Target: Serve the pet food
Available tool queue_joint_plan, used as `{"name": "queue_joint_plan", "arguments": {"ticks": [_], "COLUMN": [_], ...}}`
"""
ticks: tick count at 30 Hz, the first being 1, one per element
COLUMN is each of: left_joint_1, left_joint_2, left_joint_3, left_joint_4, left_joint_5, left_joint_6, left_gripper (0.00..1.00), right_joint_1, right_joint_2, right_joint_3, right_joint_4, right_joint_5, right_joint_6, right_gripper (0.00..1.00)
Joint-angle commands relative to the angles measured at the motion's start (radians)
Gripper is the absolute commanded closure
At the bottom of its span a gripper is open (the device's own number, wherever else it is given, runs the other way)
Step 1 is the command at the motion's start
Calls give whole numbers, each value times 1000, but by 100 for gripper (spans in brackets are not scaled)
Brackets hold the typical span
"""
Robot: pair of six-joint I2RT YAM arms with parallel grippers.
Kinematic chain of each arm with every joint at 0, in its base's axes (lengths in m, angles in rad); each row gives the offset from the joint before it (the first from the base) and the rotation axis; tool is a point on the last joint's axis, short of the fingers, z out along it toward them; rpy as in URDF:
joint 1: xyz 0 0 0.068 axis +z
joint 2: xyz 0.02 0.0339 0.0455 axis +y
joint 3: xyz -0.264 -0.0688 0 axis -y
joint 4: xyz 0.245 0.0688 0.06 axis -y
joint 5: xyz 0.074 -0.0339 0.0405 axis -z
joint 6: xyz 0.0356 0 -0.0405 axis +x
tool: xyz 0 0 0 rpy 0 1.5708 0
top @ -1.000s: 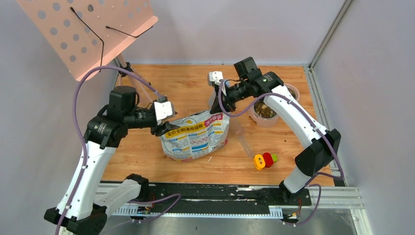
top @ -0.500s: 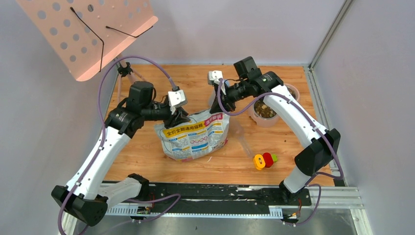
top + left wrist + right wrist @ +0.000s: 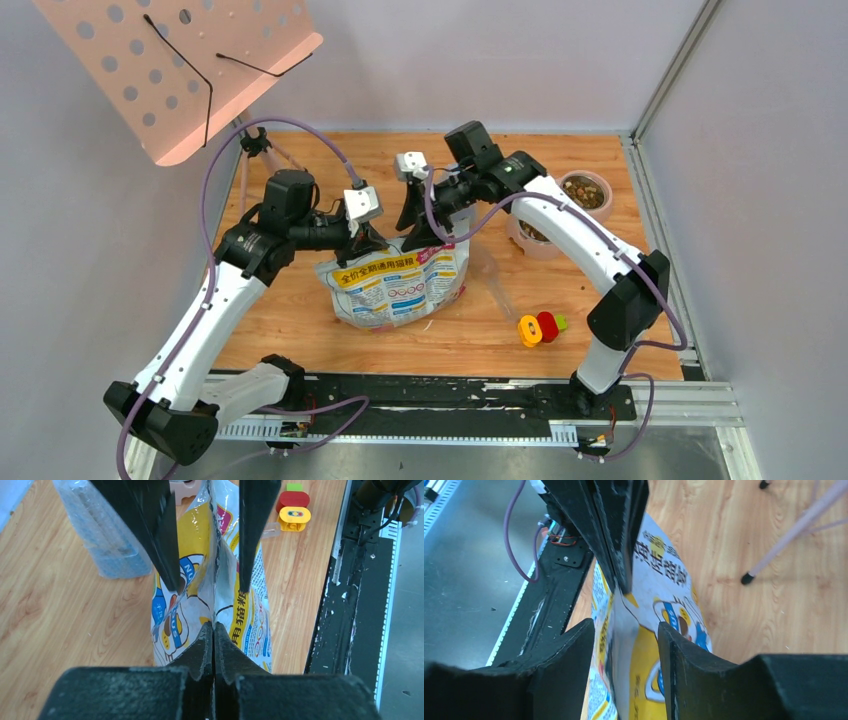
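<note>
My left fingers (image 3: 214, 636) are pinched shut on the top seam of the bag (image 3: 400, 285). My right fingers (image 3: 414, 216) stand partly open astride that seam, holding nothing. Pet food (image 3: 585, 192) lies in the far-right bowl (image 3: 608, 190) (more is presumably bagged). I'm pressing the bag shut; next, the right must pinch the seam and let go.

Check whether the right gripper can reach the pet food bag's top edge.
Probably yes: the right gripper stands open astride the top edge of the pet food bag, a finger on each side. The left gripper pinches that edge farther along, leaving room.
</note>
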Motion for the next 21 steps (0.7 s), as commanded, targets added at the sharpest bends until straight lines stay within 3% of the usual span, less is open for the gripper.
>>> {"name": "queue_joint_plan", "arguments": {"ticks": [1,3,4,7,9,10,12,14,18,20,21], "left_joint_1": [-1,0,0,1,1,1,1,1,0,1,1], "left_joint_2": [-20,-19,-20,-15,-15,-17,-24,-26,-14,-3,2], "left_joint_3": [8,9,9,14,25,35,50,61,70,70,70], "left_joint_4": [67,70,71,71,49,22,-43,-107,-178,-204,-209], "left_joint_5": [-4,-5,-5,-9,-13,-14,-3,0,-1,-9,-16], "left_joint_6": [-14,-15,-18,-18,9,20,81,135,173,200,209], "left_gripper": [100,100,100,100,88,71,54,49,54,62,71], "right_joint_1": [27,30,33,35,35,35,35,35,35,35,35], "right_joint_2": [19,27,30,34,30,25,15,-3,-38,-57,-67], "right_joint_3": [16,16,16,13,11,9,8,7,-11,-29,-44], "right_joint_4": [87,93,92,92,92,93,93,95,97,95,95], "right_joint_5": [-55,-61,-61,-66,-56,-47,-33,-23,-2,11,19], "right_joint_6": [35,38,41,48,48,44,35,26,11,-1,-9], "right_gripper": [50,52,59,87,99,100,100,100,100,100,99]}}
